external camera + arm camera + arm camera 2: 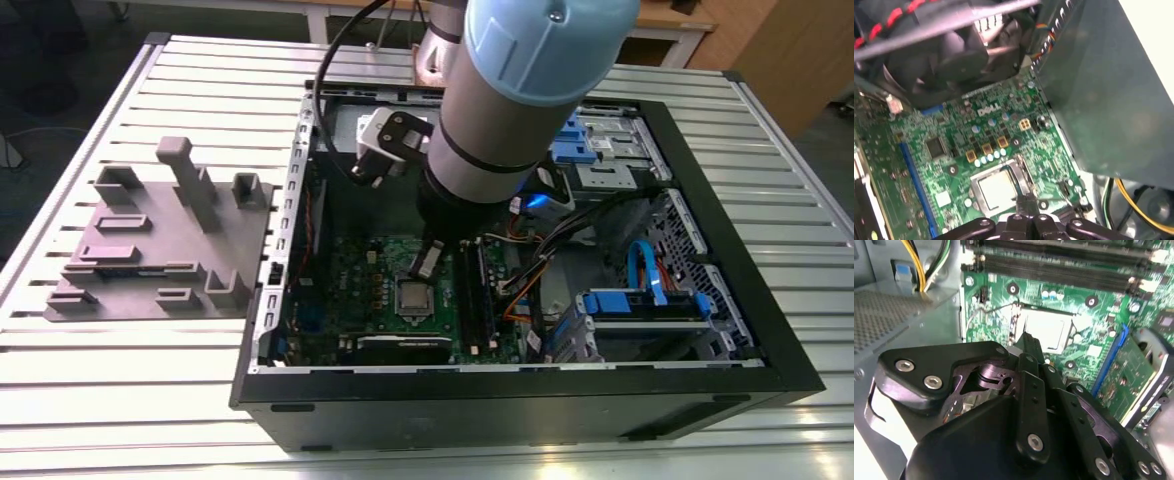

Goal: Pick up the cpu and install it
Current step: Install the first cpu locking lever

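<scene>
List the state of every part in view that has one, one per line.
cpu: lying flat in the socket on the motherboard.
Gripper: shut, empty, tips just beside the socket.
Computer case: side open, lying flat.
Plastic tray: on the table, blocks upright.

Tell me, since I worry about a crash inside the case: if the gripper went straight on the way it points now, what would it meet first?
Probably the cpu in its socket on the motherboard, or the socket's edge; the gripper points down just beside it. Depth is unclear.
</scene>
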